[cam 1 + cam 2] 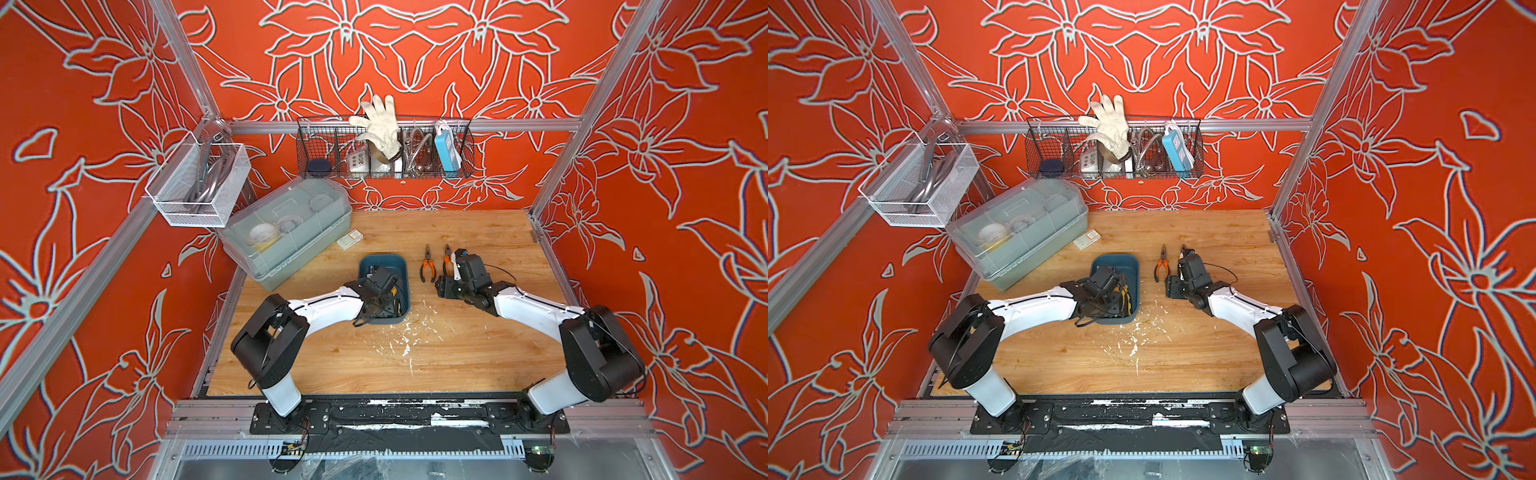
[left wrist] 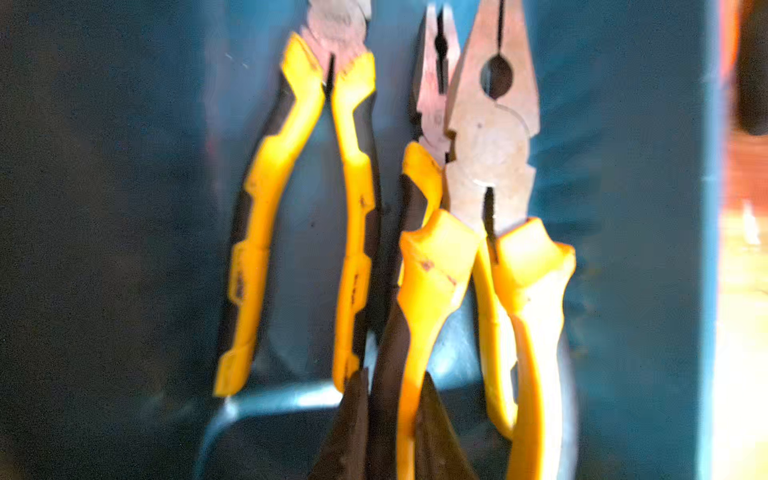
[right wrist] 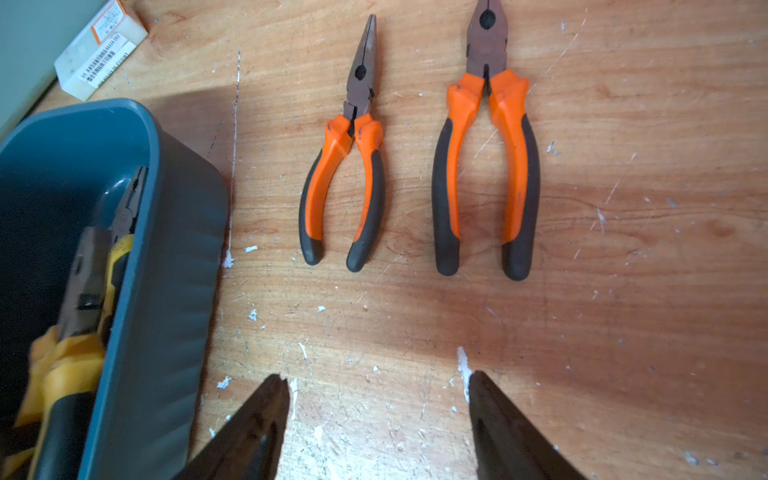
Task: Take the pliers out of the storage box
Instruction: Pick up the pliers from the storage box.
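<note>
Since three yellow-and-black-handled metal pliers (image 2: 266, 199) lie side by side in the shallow dark teal plastic storage box (image 2: 644, 249), I treat this as the lift. My left gripper (image 2: 395, 382) is clenched on one yellow handle of the broad-nosed pair (image 2: 494, 145), whose neighbour, the slim-nosed pair (image 2: 428, 104), lies partly under it. I judge a slow, straight rise best, so that neighbour neither drags along nor catches the box wall. My right gripper (image 3: 378, 378) hangs released over the scratched wooden table (image 3: 623, 291), near two orange-and-black-handled pliers (image 3: 359, 83) already laid out beside the box.
</note>
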